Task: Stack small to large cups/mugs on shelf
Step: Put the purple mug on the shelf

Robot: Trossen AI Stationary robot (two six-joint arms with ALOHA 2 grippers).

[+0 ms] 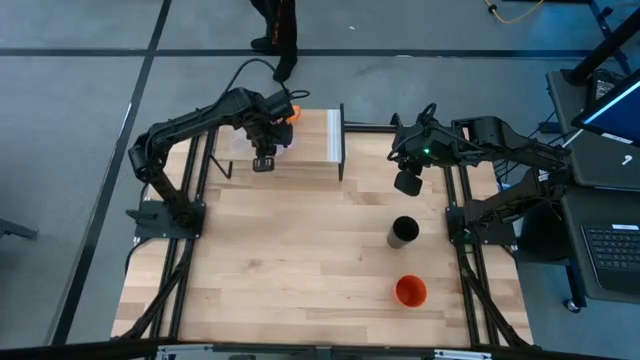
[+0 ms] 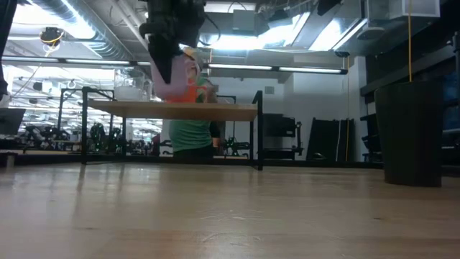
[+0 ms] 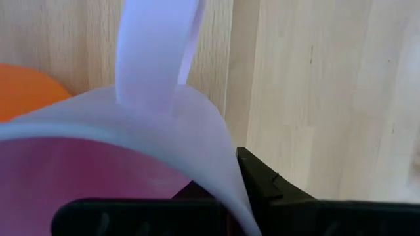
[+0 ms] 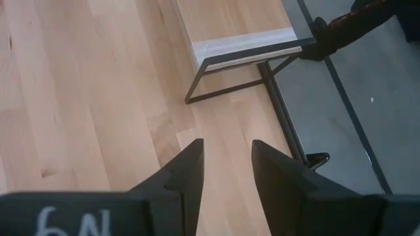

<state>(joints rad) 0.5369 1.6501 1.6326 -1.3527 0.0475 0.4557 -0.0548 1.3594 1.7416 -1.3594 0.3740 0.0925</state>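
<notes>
The tabletop [image 1: 300, 270] is seen whole only in the high view, with the shelf [image 1: 320, 145] at its far edge between the two arms. The left gripper [image 1: 265, 150] hangs over the shelf's left half; the right gripper [image 1: 408, 178] hovers off the shelf's right end, above bare table.

The low view adds height: the shelf [image 2: 172, 109] stands on thin black legs, and the left gripper [image 2: 169, 65] holds the lilac mug [image 2: 172, 79] down at the board, touching it. Just behind the mug there is a patch of orange, and a person [image 2: 190, 129] in a green top stands beyond the shelf.

The left wrist view closes in on the grip: the lilac mug [image 3: 138, 151] fills the picture, its handle pointing away from the fingers [image 3: 262, 180], which pinch its wall at the rim. Its pink inside shows nothing in it. Beside it, on the shelf board below, sits the orange mug [image 3: 26, 95].

The right wrist view shows that gripper's fingers [image 4: 187, 174] spread apart around nothing, with the shelf's whitish end strip [image 4: 243, 49] ahead of them.

Nearer the front than the right gripper stands the black tumbler [image 1: 403, 231], and beyond that the red-orange cup [image 1: 411, 291], open and apparently empty.
</notes>
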